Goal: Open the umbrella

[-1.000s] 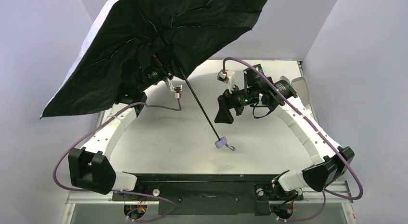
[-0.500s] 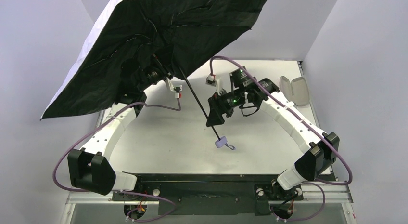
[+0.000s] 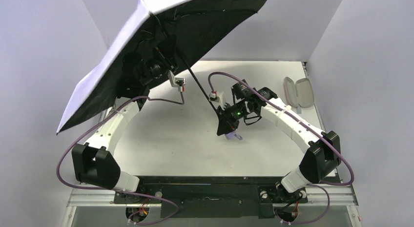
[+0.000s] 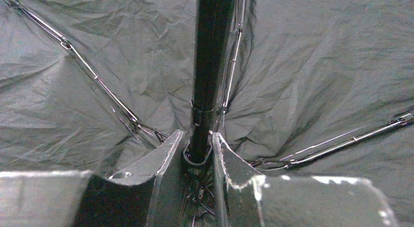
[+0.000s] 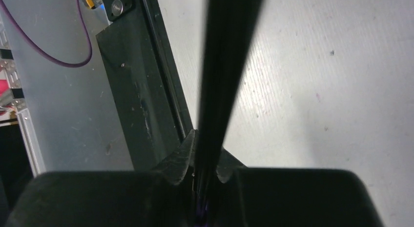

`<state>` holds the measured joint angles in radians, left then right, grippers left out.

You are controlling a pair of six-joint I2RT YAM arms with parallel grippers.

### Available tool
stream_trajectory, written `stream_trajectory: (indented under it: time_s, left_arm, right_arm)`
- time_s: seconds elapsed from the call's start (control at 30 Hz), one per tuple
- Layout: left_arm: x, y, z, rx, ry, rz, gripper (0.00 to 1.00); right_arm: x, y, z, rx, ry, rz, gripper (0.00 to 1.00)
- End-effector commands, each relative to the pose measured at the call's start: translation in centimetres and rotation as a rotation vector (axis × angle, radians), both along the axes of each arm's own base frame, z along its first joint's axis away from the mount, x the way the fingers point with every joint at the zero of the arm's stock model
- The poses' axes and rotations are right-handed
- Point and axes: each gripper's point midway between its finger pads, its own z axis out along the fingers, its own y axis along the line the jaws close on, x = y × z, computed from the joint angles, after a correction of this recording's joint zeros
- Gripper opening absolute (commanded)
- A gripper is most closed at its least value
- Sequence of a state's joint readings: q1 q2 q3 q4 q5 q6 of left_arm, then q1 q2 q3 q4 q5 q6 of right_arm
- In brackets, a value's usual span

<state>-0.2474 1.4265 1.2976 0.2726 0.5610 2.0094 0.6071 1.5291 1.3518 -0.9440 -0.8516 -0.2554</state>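
The umbrella is open. Its canopy [image 3: 195, 22] fills the upper left, black underside toward me and a pale lavender outer panel [image 3: 112, 66] on the left. The thin black shaft [image 3: 201, 88] slants down to the small lavender handle [image 3: 234, 135] just above the table. My left gripper [image 3: 163, 56] sits under the canopy, shut on the shaft by the ribs; it also shows in the left wrist view [image 4: 197, 141]. My right gripper [image 3: 225, 127] is shut on the shaft's lower end just above the handle, and the right wrist view shows the shaft [image 5: 219, 80] between its fingers [image 5: 183, 161].
An oval pale hinged case [image 3: 299, 92] lies at the table's far right. Grey walls close in the left, back and right. A black base rail [image 3: 205, 188] runs along the near edge. The canopy overhangs the table's left half.
My right gripper has moved left and down to the shaft and closed on it near the handle. The canopy has tipped, so more of its lavender outer side shows.
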Motion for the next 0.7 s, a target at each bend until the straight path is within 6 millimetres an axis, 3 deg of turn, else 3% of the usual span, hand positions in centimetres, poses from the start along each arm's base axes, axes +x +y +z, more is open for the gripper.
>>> stream_trajectory:
  time_s: [0.0,0.13,0.23,0.3,0.43,0.67]
  left_arm:
    - [-1.4,3.5,8.4,-0.094,-0.221,0.087,0.0]
    - [-1.6,3.1,6.1,-0.065,-0.194,0.068,0.02]
    - [-1.7,3.0,4.4,-0.047,-0.164,0.058,0.26]
    - [-2.0,2.8,3.4,-0.038,-0.142,0.047,0.34]
    - [-3.1,2.0,0.8,0.008,-0.087,0.0,0.41]
    - [-7.8,-1.3,-5.6,0.098,0.093,-0.151,0.47]
  right_arm:
    - [-1.9,-1.7,0.3,-0.032,-0.03,0.073,0.0]
    - [-1.3,-0.8,3.3,0.035,-0.098,0.081,0.0]
    - [-0.9,-0.2,5.4,0.079,-0.133,0.077,0.0]
    - [-1.1,0.0,6.1,0.103,-0.134,0.083,0.0]
    - [-1.4,0.2,6.3,0.122,-0.113,0.088,0.0]
    - [-1.8,0.4,6.1,0.135,-0.094,0.093,0.0]
